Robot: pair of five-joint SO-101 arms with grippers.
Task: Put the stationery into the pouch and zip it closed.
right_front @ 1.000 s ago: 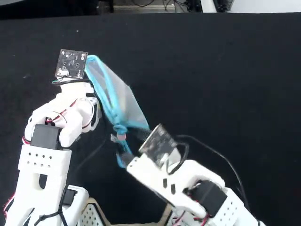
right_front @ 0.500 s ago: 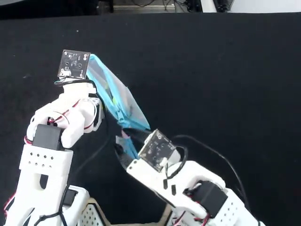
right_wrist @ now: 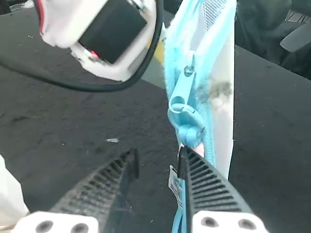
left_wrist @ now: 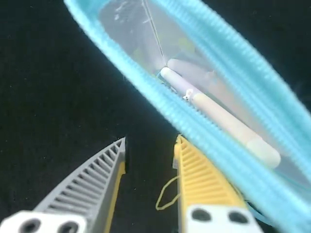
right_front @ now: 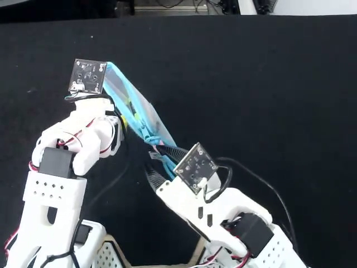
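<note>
From the high view we see the blue-edged, see-through pouch up on its edge and slanting over the black table, stretched between the two arms. The left arm meets its far end. The right arm comes in at the near end, where the right gripper has its black fingers spread to either side of the pouch's corner.

In the left wrist view the left gripper is parted by a clear gap. Bare table shows between the grey finger and the yellow finger, and it grips nothing. The pouch's blue zip band runs across the yellow finger's tip; we cannot tell whether they touch. Inside the pouch lie pale pens, seen between the two zip bands.

In the right wrist view the right gripper is likewise apart, with nothing pinched between its fingers. The zip pull hangs on the pouch's upright edge just above one fingertip. Its knotted loop reaches down to that finger, and a blue cord trails along the finger's inner side. A small white label sits by that finger, its print too small for us to read.
</note>
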